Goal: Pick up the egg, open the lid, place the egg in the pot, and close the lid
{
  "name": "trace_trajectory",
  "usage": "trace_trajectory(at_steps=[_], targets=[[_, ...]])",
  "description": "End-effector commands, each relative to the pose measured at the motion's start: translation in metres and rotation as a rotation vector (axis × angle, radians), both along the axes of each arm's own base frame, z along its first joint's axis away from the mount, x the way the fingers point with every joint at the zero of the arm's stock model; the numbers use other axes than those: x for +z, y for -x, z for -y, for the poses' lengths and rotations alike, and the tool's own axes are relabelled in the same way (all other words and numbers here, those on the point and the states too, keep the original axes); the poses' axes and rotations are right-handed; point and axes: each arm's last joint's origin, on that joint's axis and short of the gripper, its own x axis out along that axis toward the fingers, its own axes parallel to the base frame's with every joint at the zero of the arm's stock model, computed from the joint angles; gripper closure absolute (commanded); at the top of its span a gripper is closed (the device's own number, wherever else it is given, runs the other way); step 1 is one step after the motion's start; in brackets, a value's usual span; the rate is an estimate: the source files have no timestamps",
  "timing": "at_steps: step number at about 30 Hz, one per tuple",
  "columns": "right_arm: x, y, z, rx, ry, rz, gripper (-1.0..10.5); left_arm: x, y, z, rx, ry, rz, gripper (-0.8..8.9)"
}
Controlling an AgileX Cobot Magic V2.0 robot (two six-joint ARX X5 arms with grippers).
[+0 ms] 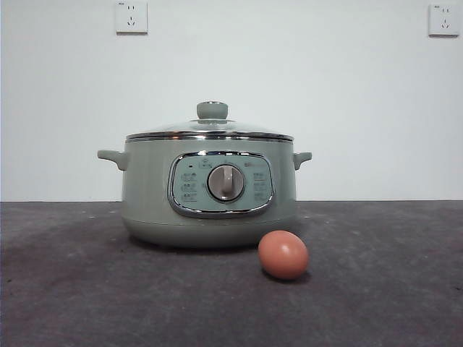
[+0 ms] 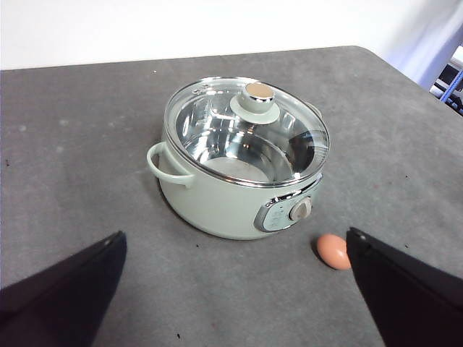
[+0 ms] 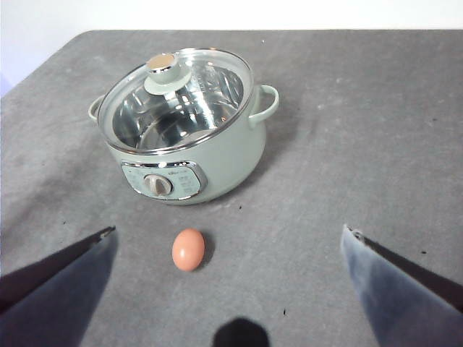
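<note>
On the dark grey table (image 1: pixel 72 303), w/ a white wall and two sockets behind, nothing of the task looks started yet: the egg (image 1: pixel 283 254) lies on the tabletop just in front of the pot (image 1: pixel 148 202), near but not touching, a bit to the side of the dial (image 1: pixel 226 183). Egg also shows in the left wrist view (image 2: pixel 333 251) and right wrist view (image 3: pixel 188 249), free on the surface, no gripper on it. Lid (image 1: pixel 210 133) sits seated on the pot rim, knob (image 1: pixel 212 110) up and centred; thru the glass the pot's steel interior looks empty as far as can be seen. So all 4 steps are left, by my read: grab egg, lift lid, drop egg in, lid back on. Left gripper (image 2: pixel 231 289) hangs above the table w/ jaws spread wide, holding nothing; pot (image 2: pixel 217 202) and lid (image 2: pixel 217 123) sit ahead of it. Right gripper (image 3: pixel 228 282) likewise wide open and empty, w/ the egg lying roughly btwn its jaws' line of sight and the pot (image 3: pixel 217 166) and lid (image 3: pixel 210 79) beyond. Orientation: egg lies on its side, long axis about horizontal and running roughly front to back, near end-on in the front view; from the right wrist it also reads as pointing toward the pot, but exact heading is hard to fix. Which end is the narrow one I can't tell for sure. Pot's panel faces the front cam squarely, handles out to either side.
</note>
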Motion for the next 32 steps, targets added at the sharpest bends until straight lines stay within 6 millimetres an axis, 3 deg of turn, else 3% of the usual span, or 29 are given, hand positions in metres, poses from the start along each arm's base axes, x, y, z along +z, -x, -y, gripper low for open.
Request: trace_trajectory(at_steps=[1, 9, 16, 25, 32], targets=[[0.0, -0.003, 0.0, 0.005, -0.001, -0.007, 2.5, 0.001, -0.006, 0.002, -0.039, 0.01, 0.002, 0.86], [-0.001, -0.007, -0.001, 0.027, -0.016, -0.03, 2.5, 0.003, -0.051, 0.01, -0.156, 0.044, -0.014, 0.86], [-0.002, -0.012, 0.0, 0.027, -0.017, -0.047, 2.5, 0.012, -0.119, 0.034, -0.241, -0.028, -0.056, 0.86], [-0.005, -0.017, 0.0, 0.026, -0.018, -0.086, 2.5, 0.016, -0.206, 0.088, -0.314, -0.149, -0.107, 0.86], [-0.006, -0.022, 0.0, 0.026, -0.019, -0.111, 2.5, -0.003, -0.263, 0.147, -0.347, -0.288, -0.116, 0.86]])
